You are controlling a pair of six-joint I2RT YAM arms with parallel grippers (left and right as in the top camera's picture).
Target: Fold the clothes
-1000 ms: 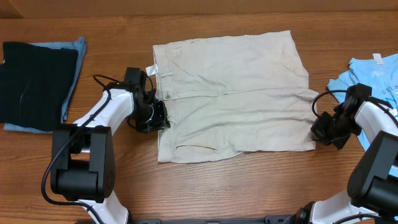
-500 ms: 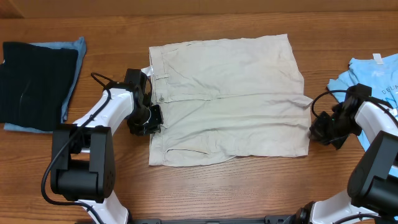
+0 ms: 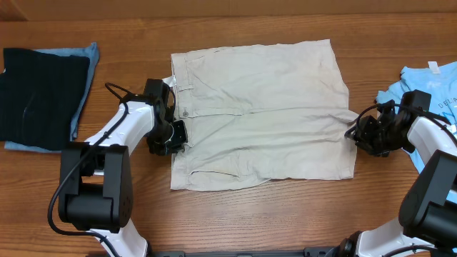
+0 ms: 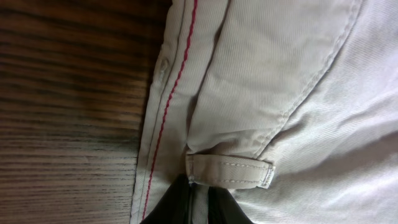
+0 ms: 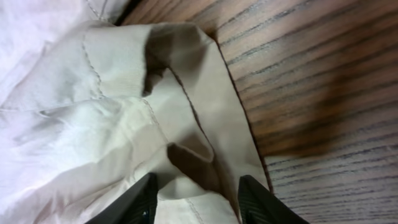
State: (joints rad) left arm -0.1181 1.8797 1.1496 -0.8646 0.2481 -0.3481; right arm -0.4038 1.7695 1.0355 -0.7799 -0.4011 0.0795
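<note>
A: Vs a sec ago: shorts slid toward the desk's left edge and got pulled flatter. R tool crept toward the far edge and its fingers parted.

B: Layout now?

A: Shorts flat mid-desk, nearer the far edge, waistband left, leg hems right. Black garment at the left edge, blue T-shirt at the right edge. Both well apart from the shorts, not our job.

B: Tools?

A: L tool sits at the waistband by the fly seam. Wrist view shows its fingers nearly pressed together, pinching the band edge just under a belt loop, beside the red stitch line. R tool is spread, w/ the curled hem lying loose between the fingers, nothing clamped.

B: Which step?

A: Prob. the start of another smoothing pull. No fold made yet.

B: How to do it right?

A: I'd let R drop the hem fully so it lies flat, no dragging while backing off. L eases off w/o lifting the band. Then regrip both layers at the near-edge corners, waist & hem. Lift together at the same height and carry over the fly seam to the far side. Uneven lift = skewed edges.
</note>
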